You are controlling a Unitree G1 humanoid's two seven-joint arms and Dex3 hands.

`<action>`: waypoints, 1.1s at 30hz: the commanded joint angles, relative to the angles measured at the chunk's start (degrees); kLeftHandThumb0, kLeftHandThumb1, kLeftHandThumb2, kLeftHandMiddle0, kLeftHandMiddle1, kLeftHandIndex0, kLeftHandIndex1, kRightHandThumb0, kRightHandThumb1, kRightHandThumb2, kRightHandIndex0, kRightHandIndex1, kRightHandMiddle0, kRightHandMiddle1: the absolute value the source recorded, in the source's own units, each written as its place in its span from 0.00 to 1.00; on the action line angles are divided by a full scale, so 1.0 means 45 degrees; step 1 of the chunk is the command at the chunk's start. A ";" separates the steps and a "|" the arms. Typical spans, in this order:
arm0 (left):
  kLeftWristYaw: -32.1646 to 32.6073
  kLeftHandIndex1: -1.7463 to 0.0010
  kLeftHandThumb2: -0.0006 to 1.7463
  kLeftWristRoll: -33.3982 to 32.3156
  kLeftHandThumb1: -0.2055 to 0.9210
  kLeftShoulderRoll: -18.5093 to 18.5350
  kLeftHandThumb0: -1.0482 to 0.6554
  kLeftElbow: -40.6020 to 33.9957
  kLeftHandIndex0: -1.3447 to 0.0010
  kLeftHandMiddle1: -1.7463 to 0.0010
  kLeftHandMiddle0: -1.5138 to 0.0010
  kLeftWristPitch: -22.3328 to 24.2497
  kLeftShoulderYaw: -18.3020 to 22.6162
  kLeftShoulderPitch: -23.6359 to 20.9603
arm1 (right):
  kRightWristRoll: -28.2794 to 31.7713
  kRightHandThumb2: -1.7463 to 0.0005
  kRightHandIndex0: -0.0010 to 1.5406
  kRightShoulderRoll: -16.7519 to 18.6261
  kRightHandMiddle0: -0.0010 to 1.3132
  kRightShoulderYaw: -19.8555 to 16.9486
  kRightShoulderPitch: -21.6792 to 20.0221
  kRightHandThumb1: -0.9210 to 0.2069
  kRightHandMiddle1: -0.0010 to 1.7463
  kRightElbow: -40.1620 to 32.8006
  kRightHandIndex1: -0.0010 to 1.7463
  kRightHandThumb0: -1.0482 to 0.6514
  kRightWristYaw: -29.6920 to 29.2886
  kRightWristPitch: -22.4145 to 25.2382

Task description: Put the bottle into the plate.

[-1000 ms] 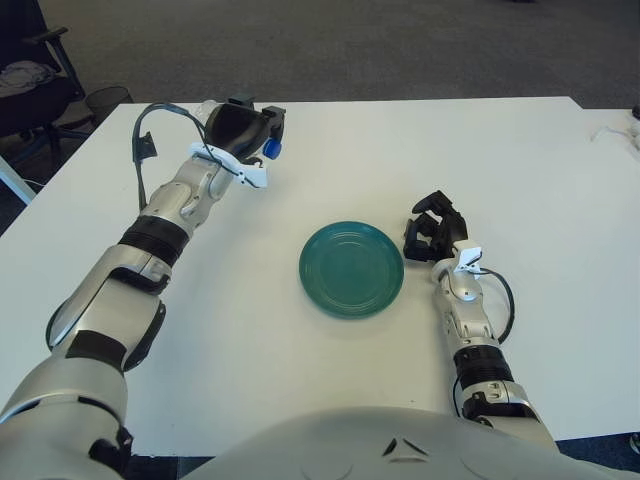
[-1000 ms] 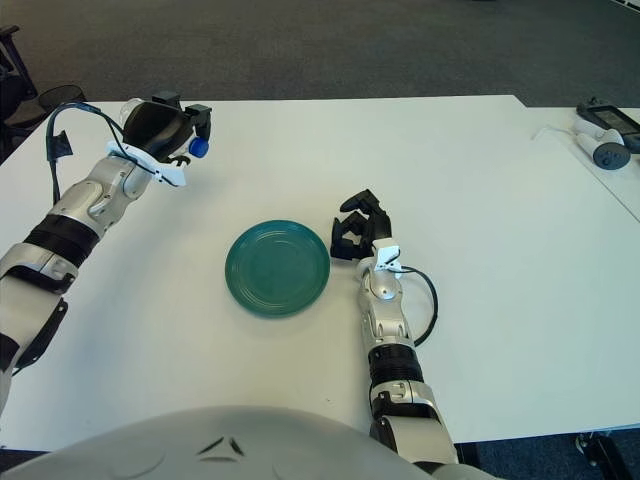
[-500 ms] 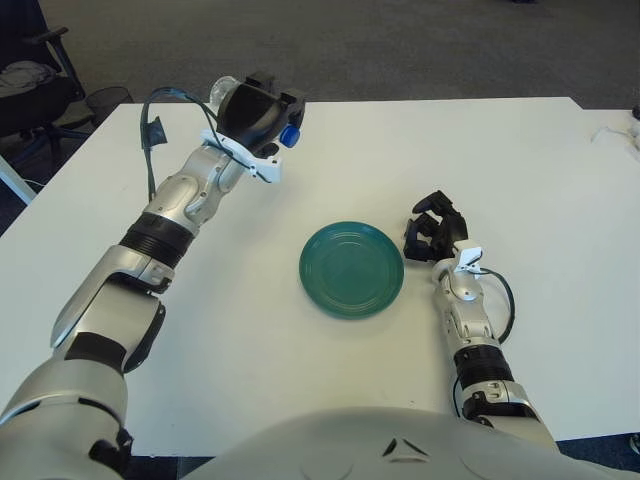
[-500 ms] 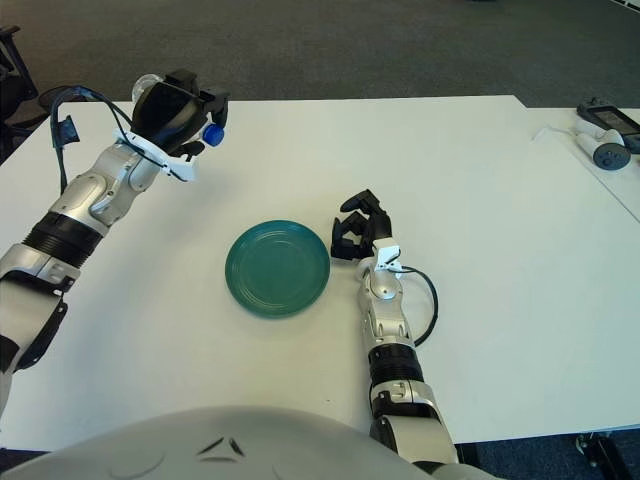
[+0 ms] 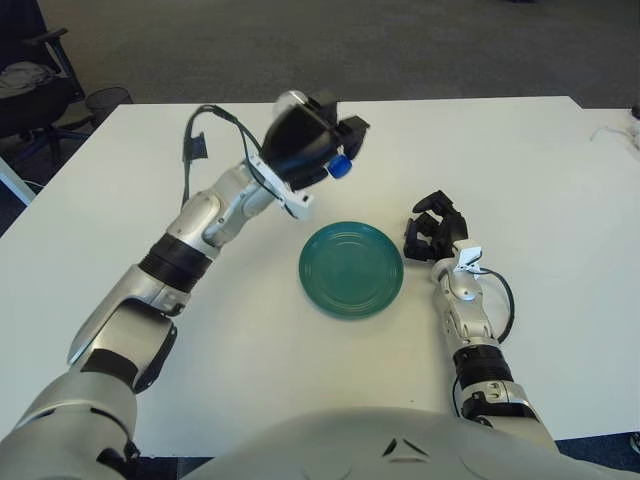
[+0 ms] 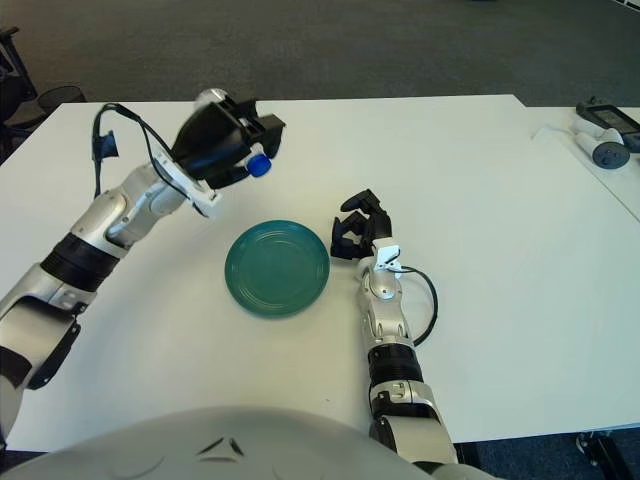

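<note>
Bottle (image 5: 338, 165) clamped in my left robot hand (image 5: 305, 152), airborne near the green plate (image 5: 351, 268); next, lower onto it.

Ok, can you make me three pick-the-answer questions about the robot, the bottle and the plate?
1. Where is the bottle?
A. on the plate
B. in the left robot hand
C. lying on the table

2. What colour is the plate?
A. green
B. red
C. yellow

3. What is the right robot hand doing?
A. holding the plate
B. holding the bottle
C. holding nothing

Answers:
1. B: the left robot hand grips it above the table.
2. A: it looks teal green.
3. C: the right robot hand sits curled, right of the plate.
</note>
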 commanded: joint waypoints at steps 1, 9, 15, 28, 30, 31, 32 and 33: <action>-0.0289 0.00 0.91 0.0080 0.26 -0.0107 0.61 -0.0041 0.59 0.00 0.48 -0.0597 -0.0309 0.0299 | 0.0142 0.15 0.51 0.0011 0.39 -0.0138 0.0804 0.69 1.00 0.1003 0.93 0.61 -0.0084 0.1081; -0.1630 0.00 0.87 -0.0474 0.31 0.0218 0.61 -0.0871 0.62 0.00 0.51 -0.1808 -0.0415 0.1142 | -0.0163 0.14 0.51 0.0238 0.39 -0.0015 0.0924 0.69 1.00 0.0833 0.95 0.62 -0.0608 0.0725; -0.2128 0.00 0.85 -0.0288 0.34 0.0229 0.61 -0.1600 0.64 0.00 0.53 -0.2245 -0.0617 0.2292 | -0.0685 0.11 0.53 0.0519 0.42 0.0167 0.1097 0.74 1.00 0.0321 0.95 0.62 -0.1501 0.0686; -0.1135 0.02 0.93 0.1018 0.22 0.0004 0.61 -0.0767 0.55 0.00 0.46 -0.2720 -0.0302 0.2502 | -0.0359 0.12 0.54 0.0079 0.42 0.0128 0.0924 0.74 1.00 0.0609 0.92 0.62 -0.0711 0.1128; -0.0807 0.03 0.93 0.1380 0.21 -0.0050 0.61 -0.0318 0.54 0.00 0.45 -0.2820 -0.0444 0.2437 | -0.0301 0.13 0.54 0.0074 0.42 0.0104 0.0913 0.73 1.00 0.0615 0.92 0.62 -0.0635 0.1217; -0.0630 0.04 0.94 0.1523 0.20 -0.0086 0.61 -0.0107 0.53 0.00 0.45 -0.2878 -0.0509 0.2393 | -0.0275 0.13 0.53 0.0067 0.41 0.0088 0.0902 0.72 1.00 0.0633 0.92 0.61 -0.0606 0.1257; -0.0573 0.04 0.94 0.1520 0.20 -0.0085 0.61 -0.0066 0.53 0.00 0.45 -0.2955 -0.0507 0.2365 | -0.0252 0.13 0.53 0.0073 0.41 0.0076 0.0909 0.72 1.00 0.0620 0.92 0.61 -0.0589 0.1299; -0.0490 0.04 0.94 0.1483 0.19 -0.0084 0.61 0.0006 0.52 0.00 0.44 -0.3085 -0.0506 0.2323 | -0.0221 0.13 0.53 0.0082 0.41 0.0059 0.0908 0.72 1.00 0.0619 0.92 0.62 -0.0572 0.1344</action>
